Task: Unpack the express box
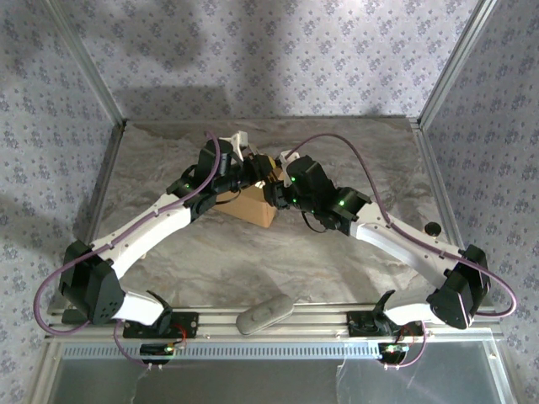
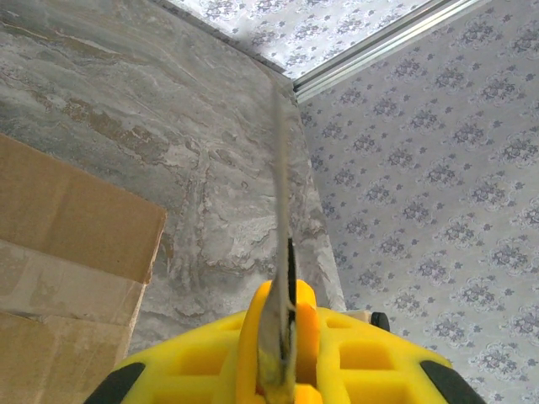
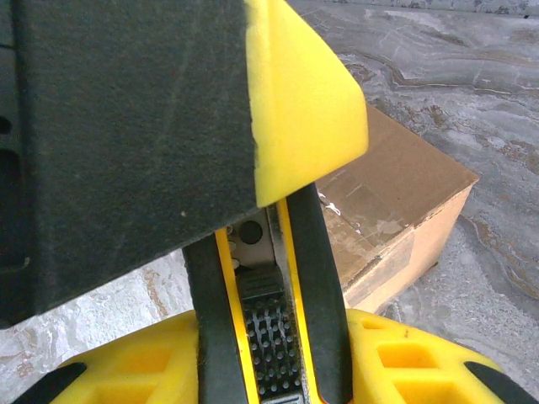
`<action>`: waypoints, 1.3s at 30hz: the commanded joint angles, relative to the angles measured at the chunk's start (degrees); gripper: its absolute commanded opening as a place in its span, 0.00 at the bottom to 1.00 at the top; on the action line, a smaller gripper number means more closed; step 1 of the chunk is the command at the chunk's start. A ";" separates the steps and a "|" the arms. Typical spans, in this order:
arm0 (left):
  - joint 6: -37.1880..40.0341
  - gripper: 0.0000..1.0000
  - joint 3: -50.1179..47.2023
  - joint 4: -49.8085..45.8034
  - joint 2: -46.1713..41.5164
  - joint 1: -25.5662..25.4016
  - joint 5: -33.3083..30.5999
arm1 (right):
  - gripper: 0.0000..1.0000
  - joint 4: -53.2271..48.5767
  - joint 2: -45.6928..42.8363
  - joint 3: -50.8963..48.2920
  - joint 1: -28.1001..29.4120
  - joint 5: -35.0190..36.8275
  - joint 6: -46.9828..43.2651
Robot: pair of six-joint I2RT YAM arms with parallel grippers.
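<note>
The left claw [image 2: 280, 366] was closed on the blade of the knife [image 2: 280, 210]. The box [image 1: 251, 209], just under both claws, was closed and taped; cutting and unpacking remained. The right claw [image 3: 269, 370] had the handle between its jaws, but I could not tell if it gripped.

Left arm [image 1: 143, 231] and right arm [image 1: 404, 240]: both reach inward, wrists nearly meeting.
Left tool [image 2: 285, 303] clamped on utility knife [image 3: 269, 332]; right tool [image 3: 271, 374] jaws flank its handle, grip unclear.
</note>
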 commanded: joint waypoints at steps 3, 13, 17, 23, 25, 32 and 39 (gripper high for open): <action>0.41 0.05 2.69 0.76 -2.57 -0.38 -0.61 | 0.03 -1.69 0.77 1.74 0.27 0.90 0.41; 0.78 0.42 2.63 0.40 -2.55 -0.45 -0.58 | 0.00 -3.05 -0.10 1.56 -0.52 1.05 1.07; 0.69 0.54 2.63 0.01 -2.55 -0.39 -0.62 | 0.00 -3.75 -0.30 1.57 -1.23 1.27 1.72; 1.69 0.60 3.91 -5.78 -3.11 -0.37 -1.32 | 0.00 -6.08 -0.91 1.39 -2.87 2.75 3.19; 2.14 0.61 3.81 -7.81 -3.86 -0.19 -1.94 | 0.00 -7.42 -0.91 1.34 -3.66 3.63 3.78; 3.48 0.60 0.82 -13.31 -7.08 1.66 -4.15 | 0.00 -13.99 -1.99 0.28 -6.45 7.73 3.66; 5.17 0.58 -2.53 -19.84 -8.73 2.40 -5.33 | 0.00 -17.77 -4.80 -5.07 -7.62 8.18 3.42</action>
